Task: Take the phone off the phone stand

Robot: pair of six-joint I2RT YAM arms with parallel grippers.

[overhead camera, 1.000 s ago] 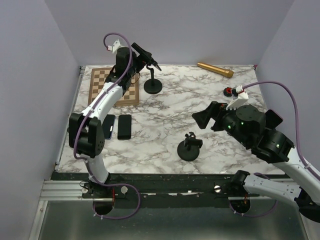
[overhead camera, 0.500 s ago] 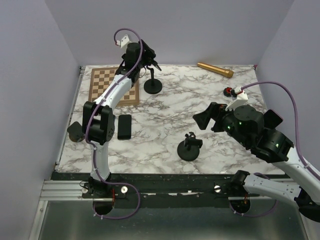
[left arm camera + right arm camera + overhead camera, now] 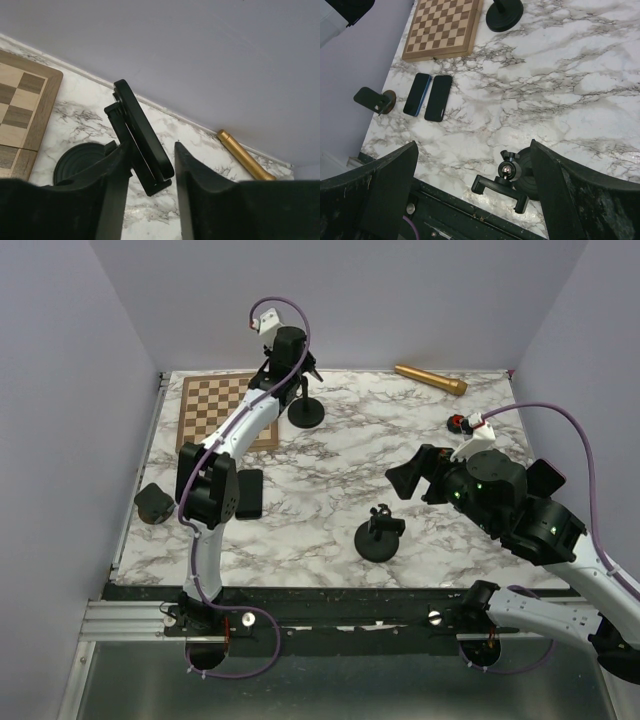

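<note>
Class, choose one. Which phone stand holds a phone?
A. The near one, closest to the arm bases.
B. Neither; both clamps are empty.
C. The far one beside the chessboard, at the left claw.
C: the left wrist view shows the phone tilted in the far phone stand, between the fingers of the closing left claw; the clamp of the near stand is empty.

This was a robot test booth in a lab. A marble-patterned table (image 3: 400,430) sat boxed in by plain lilac walls (image 3: 400,300) on three sides. Two robot arms (image 3: 245,425) trailing loose purple cables (image 3: 545,405) were mounted by a metal rail (image 3: 120,620) at the table's near edge. Unrelated props stood on the table, among them a chessboard (image 3: 205,405) and a phone stand (image 3: 306,412).
</note>
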